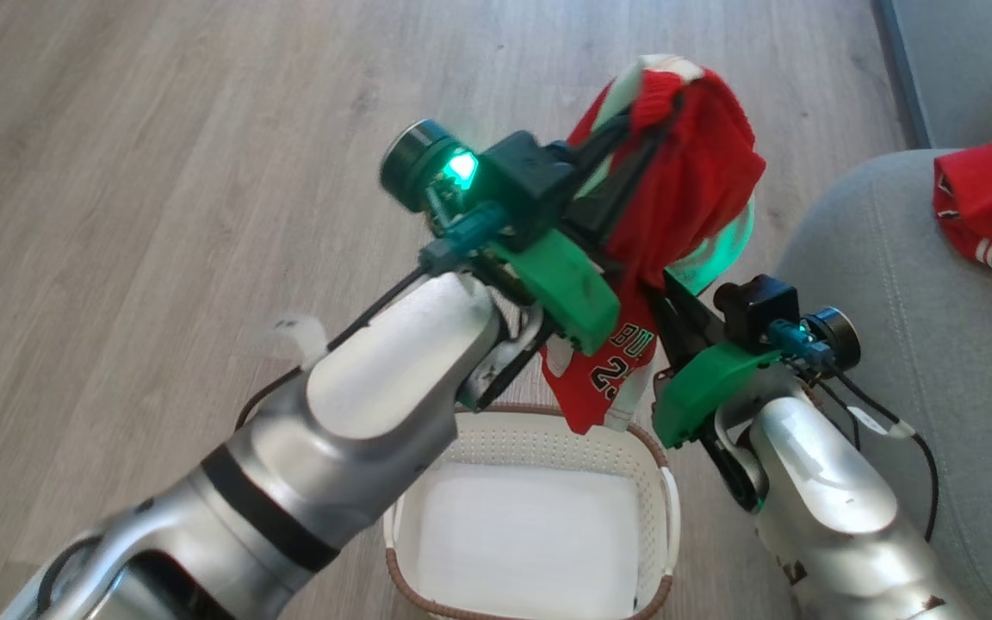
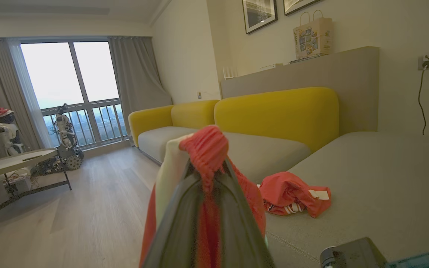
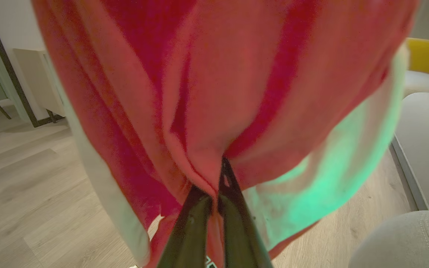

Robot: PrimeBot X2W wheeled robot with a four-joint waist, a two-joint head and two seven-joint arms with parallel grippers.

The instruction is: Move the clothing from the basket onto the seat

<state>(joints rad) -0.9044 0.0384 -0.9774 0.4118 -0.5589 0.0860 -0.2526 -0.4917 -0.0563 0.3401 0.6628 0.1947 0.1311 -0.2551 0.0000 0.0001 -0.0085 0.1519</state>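
Holding both arms raised, left jaws and right jaws clamped on soft red jersey (image 1: 696,196); I see perforated basket (image 1: 530,443) at six o'clock.

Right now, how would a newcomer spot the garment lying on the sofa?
Start at the grey sofa on the right of the head view. The crumpled red garment lies on its cushion. Unlike the red jersey hanging above the basket, no gripper holds it.

Soft daylight, green glow, clothing (image 3: 214,93) blurred
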